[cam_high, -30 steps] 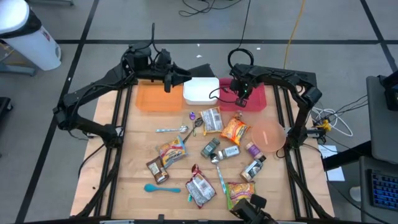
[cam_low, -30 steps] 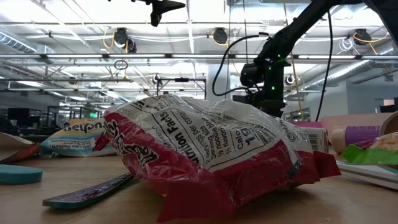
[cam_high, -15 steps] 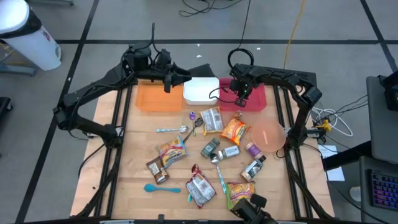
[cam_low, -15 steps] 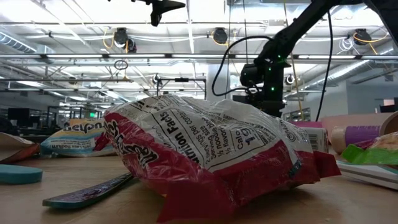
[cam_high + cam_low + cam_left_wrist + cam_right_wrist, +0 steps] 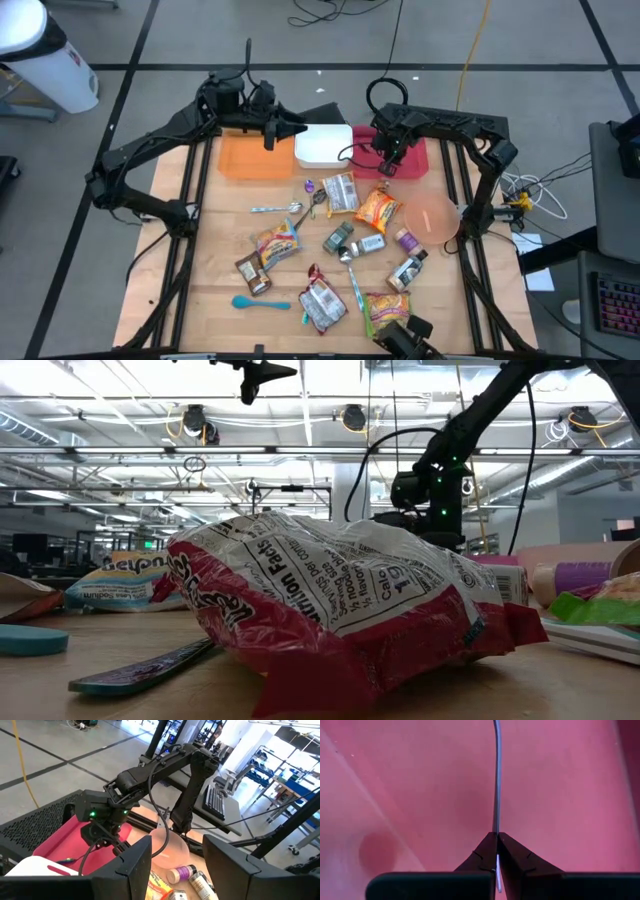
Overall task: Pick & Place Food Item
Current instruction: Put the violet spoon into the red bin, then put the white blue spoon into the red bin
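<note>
Checker: Moved since a second ago?

Keeper: Item one, right gripper (image 5: 389, 158). It has shifted a little sideways and lower over the shallow red plastic tray (image 5: 417, 160). Nothing else has changed place.

Checker: High view, entries?

Keeper: Left gripper (image 5: 292, 127), waiting between the flat orange tray (image 5: 245, 160) and the white lidded box (image 5: 322, 148), clear of the work. Assorted snack packets lie loose on the wooden tabletop (image 5: 210, 240), none lifted.

Checker: Low view?

Keeper: A crinkled red-and-white printed snack bag (image 5: 330, 610) lies flat in front and hides the tray. The right arm hangs behind it, pointing down.

Checker: Left wrist view?

Keeper: Fingers (image 5: 135, 870) apart, nothing between them. They face the right arm across the red tray.

Checker: Right wrist view?

Keeper: Fingers together, pinched on a thin pale strip (image 5: 496, 780), just above the tray floor. It is held low, probably so it can be set down without dropping.

Checker: Is the strip the food item?

Keeper: Cannot tell; only its edge shows. Whatever it is, it is over the red tray.
</note>
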Tool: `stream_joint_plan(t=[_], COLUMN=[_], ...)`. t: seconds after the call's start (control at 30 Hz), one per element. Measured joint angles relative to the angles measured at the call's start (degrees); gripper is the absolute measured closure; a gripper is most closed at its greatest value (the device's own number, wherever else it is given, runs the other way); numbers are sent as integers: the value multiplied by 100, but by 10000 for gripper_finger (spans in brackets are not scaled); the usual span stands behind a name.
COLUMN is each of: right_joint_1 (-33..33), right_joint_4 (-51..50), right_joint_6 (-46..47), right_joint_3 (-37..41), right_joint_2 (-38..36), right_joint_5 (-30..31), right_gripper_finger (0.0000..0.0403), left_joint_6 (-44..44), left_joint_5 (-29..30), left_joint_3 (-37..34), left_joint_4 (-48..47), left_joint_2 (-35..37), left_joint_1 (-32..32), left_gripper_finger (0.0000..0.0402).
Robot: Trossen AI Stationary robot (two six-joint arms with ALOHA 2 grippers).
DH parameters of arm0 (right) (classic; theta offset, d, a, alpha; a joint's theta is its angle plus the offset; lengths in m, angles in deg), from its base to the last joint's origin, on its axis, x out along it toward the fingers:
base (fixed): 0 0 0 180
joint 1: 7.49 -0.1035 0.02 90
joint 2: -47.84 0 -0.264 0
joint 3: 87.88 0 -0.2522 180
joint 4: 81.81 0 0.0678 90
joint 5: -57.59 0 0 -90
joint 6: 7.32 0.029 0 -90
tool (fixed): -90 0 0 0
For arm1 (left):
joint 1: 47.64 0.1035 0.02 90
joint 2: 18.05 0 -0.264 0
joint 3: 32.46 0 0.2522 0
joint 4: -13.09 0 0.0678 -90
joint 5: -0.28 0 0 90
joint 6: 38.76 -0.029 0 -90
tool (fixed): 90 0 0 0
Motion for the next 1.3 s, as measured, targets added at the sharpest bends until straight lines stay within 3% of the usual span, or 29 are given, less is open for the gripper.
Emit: stream_joint_plan(t=[0.73, 1.3], right_joint_1=[-3, -3], right_joint_4=[237, 256], right_joint_6=[-12, 104], right_joint_3=[0, 1], right_joint_2=[0, 0], right_joint_5=[-4, -4], right_gripper_finger=[398, 294], left_joint_6=[-30, 5], left_joint_5=[28, 27], left_joint_3=[0, 0], left_joint_4=[-52, -52], left_joint_2=[-1, -1], left_joint_1=[-258, -258], left_gripper_finger=[218, 218])
